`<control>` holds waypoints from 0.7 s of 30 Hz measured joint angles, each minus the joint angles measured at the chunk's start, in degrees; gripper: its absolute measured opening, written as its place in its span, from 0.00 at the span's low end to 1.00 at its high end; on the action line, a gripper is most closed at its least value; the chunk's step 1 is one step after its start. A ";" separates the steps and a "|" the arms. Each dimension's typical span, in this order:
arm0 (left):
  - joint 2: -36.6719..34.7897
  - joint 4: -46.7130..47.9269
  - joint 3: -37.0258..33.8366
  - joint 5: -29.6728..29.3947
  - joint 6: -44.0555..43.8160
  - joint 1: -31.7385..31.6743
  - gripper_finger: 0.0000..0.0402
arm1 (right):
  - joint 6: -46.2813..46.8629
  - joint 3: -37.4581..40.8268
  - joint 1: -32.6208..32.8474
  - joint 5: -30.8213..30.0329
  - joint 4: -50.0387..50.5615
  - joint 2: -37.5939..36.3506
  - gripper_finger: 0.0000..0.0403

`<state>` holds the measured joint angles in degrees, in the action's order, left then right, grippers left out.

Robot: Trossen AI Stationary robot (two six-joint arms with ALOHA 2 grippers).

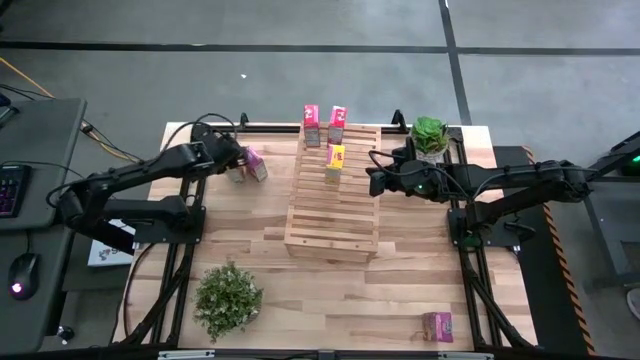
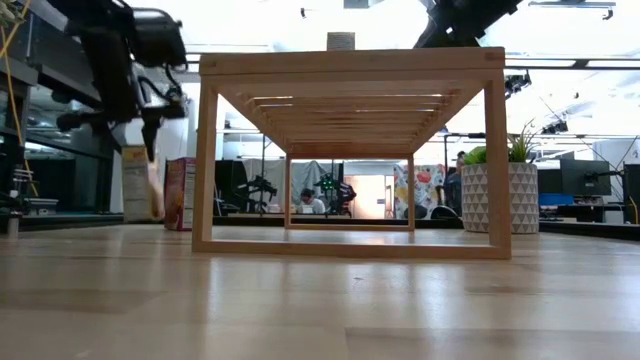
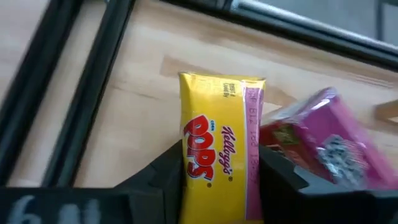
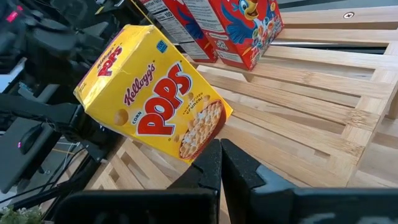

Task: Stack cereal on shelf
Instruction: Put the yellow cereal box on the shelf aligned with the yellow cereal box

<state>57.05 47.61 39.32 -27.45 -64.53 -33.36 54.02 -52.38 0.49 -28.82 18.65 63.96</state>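
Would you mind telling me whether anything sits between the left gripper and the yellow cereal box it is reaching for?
Nothing visible does: the left gripper already has the yellow cereal box between its fingers. A pink cereal box leans close beside it, outside the fingers.

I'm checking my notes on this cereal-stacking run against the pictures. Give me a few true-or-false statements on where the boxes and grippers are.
1. The left gripper has its fingers either side of a yellow Corn Pops box. True.
2. That box stands alone on the table. False: a pink box is right beside it.
3. The right gripper is open. False: its fingers are shut, and it sits over the shelf near a yellow box on the shelf.
4. Two red boxes stand at the shelf's far end. True.
5. All boxes are on the shelf. False: a stray pink box lies near the table's front right corner.
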 joint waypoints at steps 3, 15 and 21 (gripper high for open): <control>-4.01 2.90 2.88 -0.88 3.61 0.00 0.32 | -0.01 0.00 0.04 0.34 0.00 0.00 0.00; -14.32 12.38 26.82 3.04 18.77 0.45 0.32 | -0.04 0.00 0.04 -0.06 0.04 0.00 0.00; -6.43 11.99 34.72 7.66 18.65 7.69 0.32 | -0.06 0.00 0.04 -1.34 0.04 0.01 0.00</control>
<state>50.62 59.61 74.04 -19.79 -45.89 -25.67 53.96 -52.38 0.54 -30.16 18.70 63.97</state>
